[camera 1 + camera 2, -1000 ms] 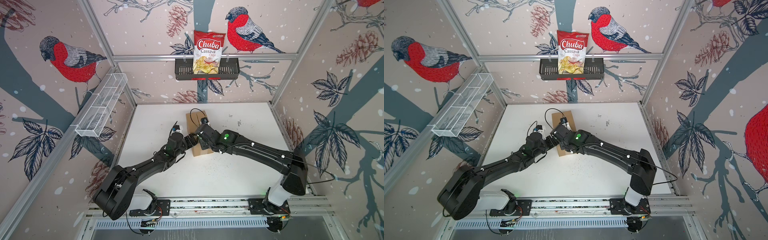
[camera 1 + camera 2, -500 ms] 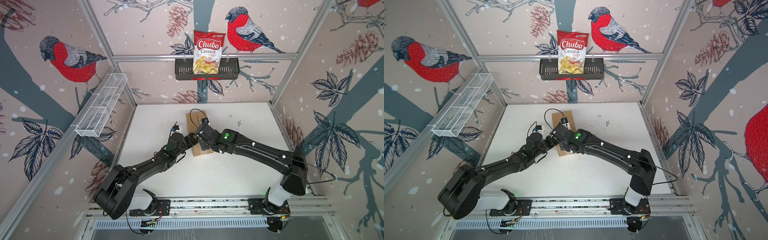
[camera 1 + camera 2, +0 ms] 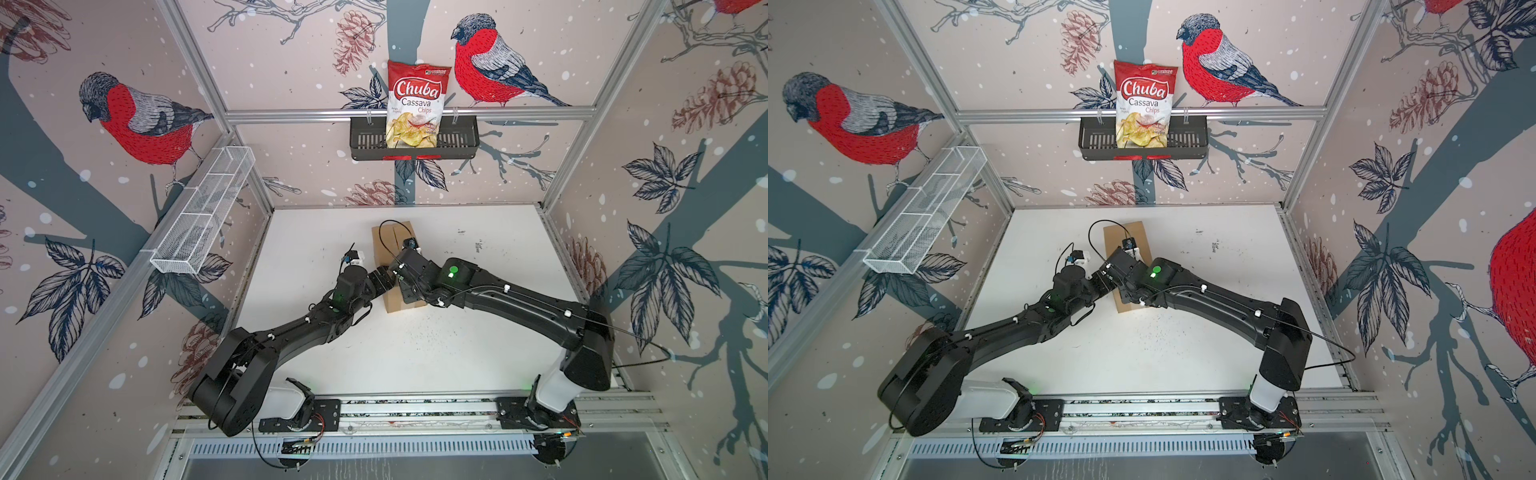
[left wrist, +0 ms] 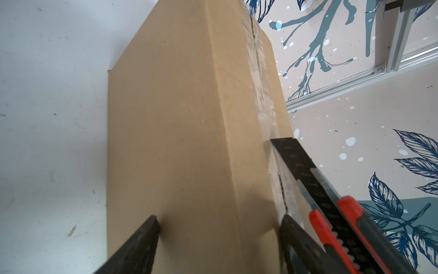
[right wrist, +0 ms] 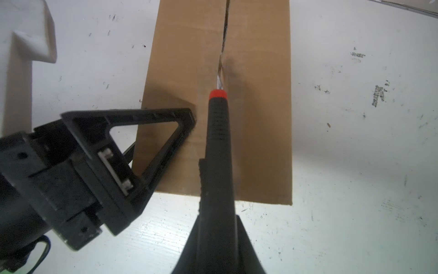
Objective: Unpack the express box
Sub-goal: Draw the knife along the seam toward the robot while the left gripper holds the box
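The express box (image 3: 392, 237) (image 3: 1133, 232) is a brown carton lying flat mid-table, its taped top seam running lengthwise. My left gripper (image 3: 384, 280) (image 4: 219, 220) stands open at its left side. One finger (image 5: 166, 132) lies on the top face and the other's tip (image 4: 151, 223) rests against the side wall (image 4: 177, 118). My right gripper (image 3: 402, 271) (image 5: 216, 237) hangs over the near half, shut on a black utility knife with a red tip (image 5: 216, 142) (image 4: 331, 213). The knife's blade (image 5: 219, 80) sits in the seam of the carton (image 5: 260, 118).
A Chuba chips bag (image 3: 417, 104) stands in the black wall basket (image 3: 457, 137) on the back wall. A white wire basket (image 3: 203, 216) hangs on the left wall. Both arm bases sit on the front rail (image 3: 415, 409).
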{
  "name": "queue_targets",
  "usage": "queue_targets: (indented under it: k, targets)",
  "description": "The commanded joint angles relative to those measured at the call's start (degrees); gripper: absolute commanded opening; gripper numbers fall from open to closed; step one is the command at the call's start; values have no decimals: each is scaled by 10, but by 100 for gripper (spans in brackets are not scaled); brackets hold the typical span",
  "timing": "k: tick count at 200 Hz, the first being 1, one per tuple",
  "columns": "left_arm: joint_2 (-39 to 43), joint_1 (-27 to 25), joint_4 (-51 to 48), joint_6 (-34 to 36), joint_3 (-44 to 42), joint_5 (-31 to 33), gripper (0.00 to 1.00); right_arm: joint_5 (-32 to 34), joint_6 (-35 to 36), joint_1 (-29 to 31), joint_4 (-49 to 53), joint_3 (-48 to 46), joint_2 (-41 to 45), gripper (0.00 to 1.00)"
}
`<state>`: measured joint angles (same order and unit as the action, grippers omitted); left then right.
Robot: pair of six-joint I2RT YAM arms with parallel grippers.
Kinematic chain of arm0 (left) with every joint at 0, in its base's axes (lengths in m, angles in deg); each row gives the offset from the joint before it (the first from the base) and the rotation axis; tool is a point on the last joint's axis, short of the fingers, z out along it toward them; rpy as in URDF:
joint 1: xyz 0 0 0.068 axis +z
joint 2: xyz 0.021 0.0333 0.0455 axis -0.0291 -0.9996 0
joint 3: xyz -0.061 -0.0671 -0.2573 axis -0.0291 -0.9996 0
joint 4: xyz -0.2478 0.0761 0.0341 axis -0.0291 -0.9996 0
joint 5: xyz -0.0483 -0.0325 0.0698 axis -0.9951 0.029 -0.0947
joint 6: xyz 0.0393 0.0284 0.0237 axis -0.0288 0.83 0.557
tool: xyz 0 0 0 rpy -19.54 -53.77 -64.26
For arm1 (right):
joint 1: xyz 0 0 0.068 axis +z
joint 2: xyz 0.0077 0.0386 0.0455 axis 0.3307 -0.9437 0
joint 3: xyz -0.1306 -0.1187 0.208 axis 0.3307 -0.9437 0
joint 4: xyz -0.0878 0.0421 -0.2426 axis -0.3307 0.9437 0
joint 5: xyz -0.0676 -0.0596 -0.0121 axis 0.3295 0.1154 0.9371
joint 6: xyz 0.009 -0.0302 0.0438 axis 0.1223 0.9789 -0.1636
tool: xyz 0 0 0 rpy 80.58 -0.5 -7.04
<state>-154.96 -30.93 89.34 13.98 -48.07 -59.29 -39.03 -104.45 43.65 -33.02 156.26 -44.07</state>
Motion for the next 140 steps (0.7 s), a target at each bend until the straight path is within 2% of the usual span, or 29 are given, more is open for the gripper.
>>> queue_targets:
  k: [1,140]
  targets:
    - [-4,-1,-32,-2,-1,18,79,-26,-6,3,30,5,-2,0]
    - [-9,-4,-28,-6,-2,20,79,-32,-26,24,73,28,-9,0]
